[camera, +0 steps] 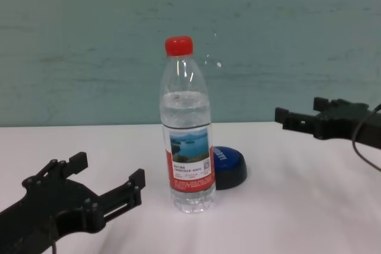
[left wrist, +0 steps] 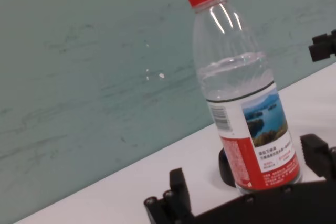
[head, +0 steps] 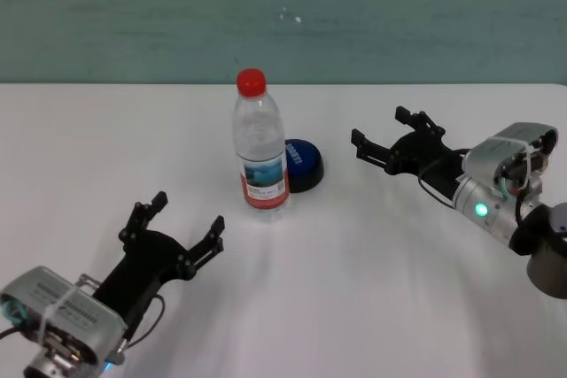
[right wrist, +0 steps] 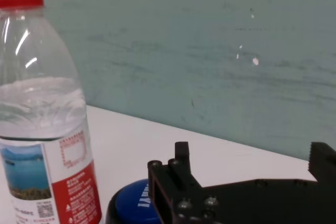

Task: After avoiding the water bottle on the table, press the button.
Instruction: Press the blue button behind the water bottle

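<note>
While the right gripper (head: 383, 137) hangs above the table (head: 372, 289) with its two black fingers spread wide and nothing between them, it points toward the button (head: 303, 164) from the robot's right and stays apart from it. In the chest view the right gripper (camera: 303, 117) sits higher than the button (camera: 230, 168) and well to its right, at about the level of the bottle's label. The right wrist view shows one finger (right wrist: 168, 182) of this gripper in the foreground, with the blue top of the button (right wrist: 131, 205) just beyond it and the water bottle (right wrist: 44, 114) farther to the side. The right forearm runs back toward the right edge of the head view, with a green light lit on its silver wrist housing (head: 496, 183). The left gripper (head: 173, 227) hangs above the front left of the table, its fingers likewise spread wide and holding nothing, aimed toward the bottle but well short of it. The water bottle (head: 260, 143) stands upright near the table's centre, red cap on, partly filled with water. The button lies just behind and to the right of the bottle, close beside its base; whether the two touch cannot be determined. A teal wall (head: 283, 15) rises behind the far edge of the table.
</note>
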Controlling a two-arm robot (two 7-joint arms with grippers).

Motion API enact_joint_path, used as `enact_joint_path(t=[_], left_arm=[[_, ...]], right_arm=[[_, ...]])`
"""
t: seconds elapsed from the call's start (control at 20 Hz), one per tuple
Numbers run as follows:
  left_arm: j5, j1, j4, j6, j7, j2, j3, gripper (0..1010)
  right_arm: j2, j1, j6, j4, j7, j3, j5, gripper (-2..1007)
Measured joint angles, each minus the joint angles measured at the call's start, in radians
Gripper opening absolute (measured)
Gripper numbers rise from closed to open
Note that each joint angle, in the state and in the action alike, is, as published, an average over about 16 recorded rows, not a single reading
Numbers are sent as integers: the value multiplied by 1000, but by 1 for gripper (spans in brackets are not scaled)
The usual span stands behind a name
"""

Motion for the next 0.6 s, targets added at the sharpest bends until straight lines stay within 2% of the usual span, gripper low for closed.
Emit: enact_joint_path(t=[0.6], left_arm=[[0,0,0,0,0,0,0,1000]], right_arm=[[-6,42,-22,66,43,-35,-17,1004]])
